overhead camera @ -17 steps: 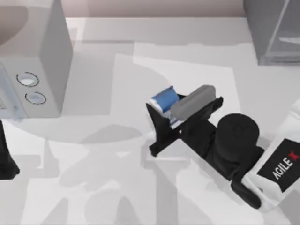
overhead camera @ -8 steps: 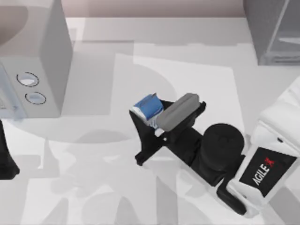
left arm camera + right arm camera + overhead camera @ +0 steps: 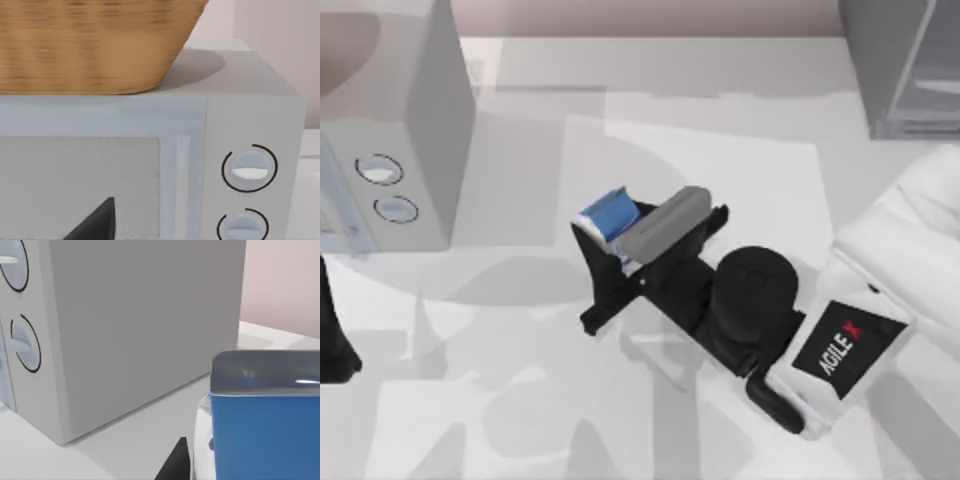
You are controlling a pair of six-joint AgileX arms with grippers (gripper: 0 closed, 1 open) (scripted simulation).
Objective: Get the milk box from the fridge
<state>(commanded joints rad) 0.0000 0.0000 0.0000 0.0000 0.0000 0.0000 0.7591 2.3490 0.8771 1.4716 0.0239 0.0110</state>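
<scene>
**Milk box carried over the worktop by the right tool**

The right tool (image 3: 612, 250) is seen over the middle of the worktop (image 3: 740, 170), its fingers pressed against the milk box (image 3: 608, 216), which is pinched between them with its blue face turned up. In the right wrist view the milk box (image 3: 264, 435) is seen close ahead of the tool, blue with a grey upper band, and one dark fingertip (image 3: 175, 462) is seen beside it.

Beyond the tool, on the far side of the milk box, a pale grey microwave (image 3: 410, 130) with two round dials (image 3: 380, 170) is placed at the worktop's left edge; its plain side wall (image 3: 140, 325) is faced by the right wrist camera. A woven basket (image 3: 95, 45) is seen resting on top of the microwave.

Behind the right tool, well apart from it, the fridge (image 3: 905, 65) is placed at the worktop's far right corner.

The left arm (image 3: 332, 330) is parked at the left edge, in front of the microwave door (image 3: 80, 185); whether the left tool is spread or pressed together cannot be told.
</scene>
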